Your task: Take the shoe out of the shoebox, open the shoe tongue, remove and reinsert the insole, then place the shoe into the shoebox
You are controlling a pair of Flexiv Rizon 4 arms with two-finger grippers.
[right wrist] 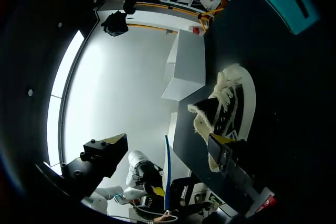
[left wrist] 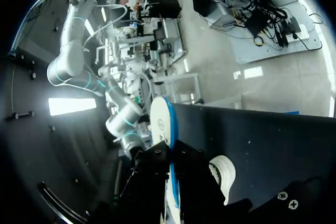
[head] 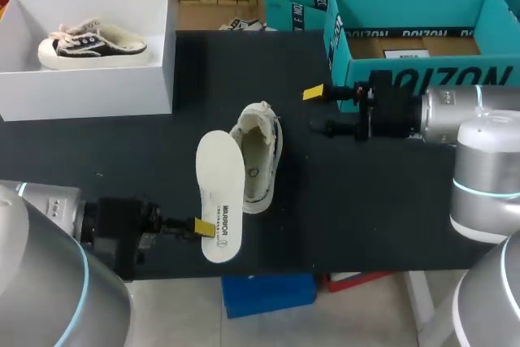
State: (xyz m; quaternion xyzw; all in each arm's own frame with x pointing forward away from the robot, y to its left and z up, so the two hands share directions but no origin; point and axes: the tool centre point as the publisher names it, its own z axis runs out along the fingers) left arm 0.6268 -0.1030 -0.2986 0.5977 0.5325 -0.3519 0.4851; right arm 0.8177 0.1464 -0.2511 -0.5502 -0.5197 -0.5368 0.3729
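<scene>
Left wrist view has the left gripper (left wrist: 170,161) closed edge-on over the white insole (left wrist: 160,121), which stands up between its dark fingers and reaches on ahead of them; the yellow tips are hidden here, but the head view shows one pressed on the insole near its printed end. Just beside that gripper, to one side of the insole, the shoe (left wrist: 223,171) stands upright on the black table (left wrist: 273,140), opening facing up and held by nothing. Beyond the shoe, the right gripper (right wrist: 168,141) hangs wide open and empty, with the shoe just ahead of one finger. Farthest off, at the table's back corner, sits the white shoebox (head: 154,54) with the other shoe (head: 93,42) inside. The likely trouble is the narrow pinch near one end: the long free part of the insole could swing or buckle as it meets the opening, or slip out of the fingers. The loose shoe could also slide or roll away when pushed, since the open gripper is not bracing it. By count: two shoes, one insole, one white shoebox, two teal boxes (head: 341,38) behind the right arm, two grippers
</scene>
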